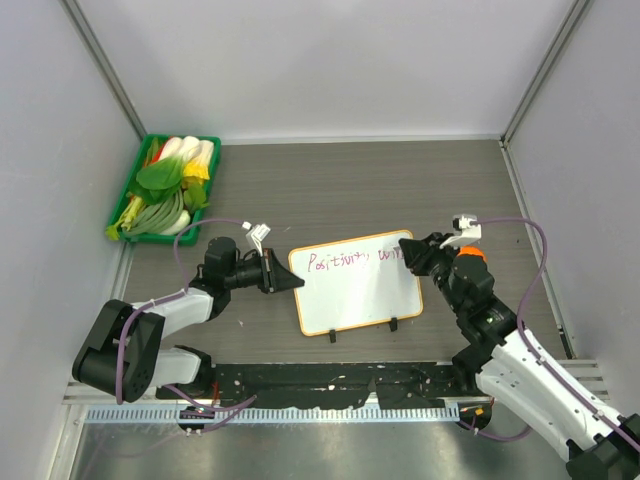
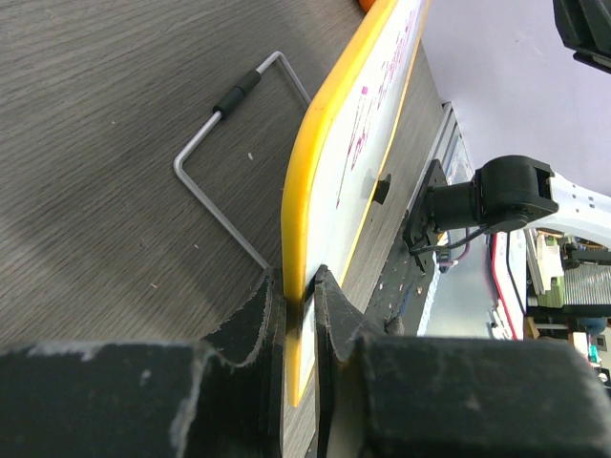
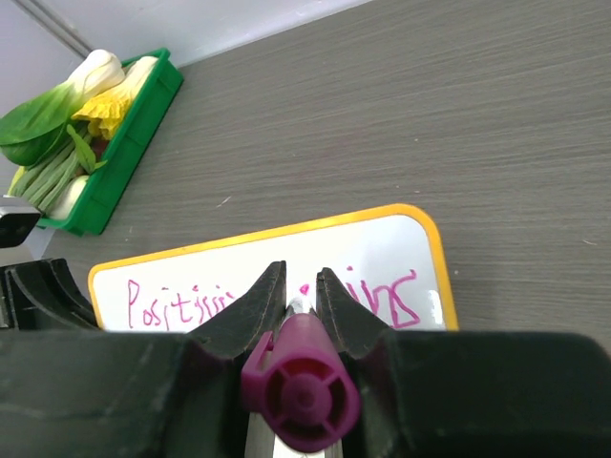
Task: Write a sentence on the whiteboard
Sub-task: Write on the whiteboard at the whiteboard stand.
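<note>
The whiteboard sits on the table in the middle, between the two arms, with its two black feet on the near edge. The left gripper has it by the left edge. Seen from the left wrist, the two fingers are clamped on the orange frame, one on each face, and the board runs away from them edge-on. A bent wire stand props the board up from its back. The board is tipped up.

The right gripper hangs over the board's far right corner. From the right wrist its fingers are closed tight round a purple marker, cap end toward the camera, tip down at the white surface. Whether the tip touches, I cannot tell.

The sentence runs along the far edge in pink-purple: "Positiv" reads to the left of the fingers and "ins" to the right, with the rest hidden behind them. Seen from above, the tip is by the end of the second word.

A green tray of leafy vegetables sits in the far left corner, well apart from the board
</note>
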Controlling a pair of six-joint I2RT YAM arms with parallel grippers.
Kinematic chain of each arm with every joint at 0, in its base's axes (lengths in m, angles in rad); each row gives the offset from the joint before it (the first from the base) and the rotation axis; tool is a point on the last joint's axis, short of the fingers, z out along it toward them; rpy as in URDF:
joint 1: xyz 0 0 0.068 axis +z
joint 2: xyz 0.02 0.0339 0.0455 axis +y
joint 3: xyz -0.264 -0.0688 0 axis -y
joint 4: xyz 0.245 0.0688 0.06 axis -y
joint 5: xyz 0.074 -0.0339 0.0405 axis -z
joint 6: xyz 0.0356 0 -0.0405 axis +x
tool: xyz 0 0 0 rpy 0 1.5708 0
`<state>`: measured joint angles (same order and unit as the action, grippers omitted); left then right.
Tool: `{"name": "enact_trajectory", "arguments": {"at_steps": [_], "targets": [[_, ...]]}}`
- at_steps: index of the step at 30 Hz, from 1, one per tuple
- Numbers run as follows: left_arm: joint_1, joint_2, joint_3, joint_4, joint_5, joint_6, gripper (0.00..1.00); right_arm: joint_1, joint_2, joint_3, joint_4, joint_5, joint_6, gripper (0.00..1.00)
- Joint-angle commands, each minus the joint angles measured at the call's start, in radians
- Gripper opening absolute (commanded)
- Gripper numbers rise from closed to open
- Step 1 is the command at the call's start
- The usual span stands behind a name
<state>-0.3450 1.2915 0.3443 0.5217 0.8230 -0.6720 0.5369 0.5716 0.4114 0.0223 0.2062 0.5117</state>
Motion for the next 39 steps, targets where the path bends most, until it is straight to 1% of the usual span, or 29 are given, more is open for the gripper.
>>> {"name": "enact_trajectory", "arguments": {"at_steps": [1,2,7,8,9,10,13,21,26,35,39], "targets": [[0.000,0.022,0.001,-0.063,-0.099,0.071,0.00,0.027,0.039,0.067,0.130,-0.039,0.007,0.01],[0.000,0.023,0.001,-0.063,-0.099,0.071,0.00,0.032,0.048,0.070,0.137,-0.034,0.008,0.01],[0.000,0.022,0.001,-0.063,-0.099,0.069,0.00,0.155,0.100,0.082,0.162,0.036,-0.012,0.01],[-0.002,0.022,0.001,-0.065,-0.101,0.071,0.00,0.207,0.112,0.086,0.165,0.074,-0.016,0.01],[-0.002,0.022,0.001,-0.065,-0.099,0.069,0.00,0.233,0.120,0.095,0.166,0.099,-0.030,0.01],[0.000,0.022,0.001,-0.065,-0.099,0.071,0.00,0.291,0.135,0.098,0.169,0.145,-0.039,0.01],[0.000,0.020,0.001,-0.065,-0.099,0.071,0.00,0.389,0.166,0.107,0.195,0.238,-0.079,0.01],[-0.002,0.017,-0.001,-0.066,-0.099,0.069,0.00,0.578,0.290,0.079,0.294,0.327,-0.081,0.01],[0.000,0.019,0.001,-0.068,-0.097,0.071,0.00,0.641,0.338,0.081,0.329,0.384,-0.098,0.01],[0.000,0.015,0.001,-0.066,-0.097,0.072,0.00,0.664,0.431,0.069,0.412,0.414,-0.098,0.01],[0.000,0.019,0.001,-0.068,-0.096,0.072,0.00,0.664,0.464,0.073,0.433,0.398,-0.091,0.01]]}}
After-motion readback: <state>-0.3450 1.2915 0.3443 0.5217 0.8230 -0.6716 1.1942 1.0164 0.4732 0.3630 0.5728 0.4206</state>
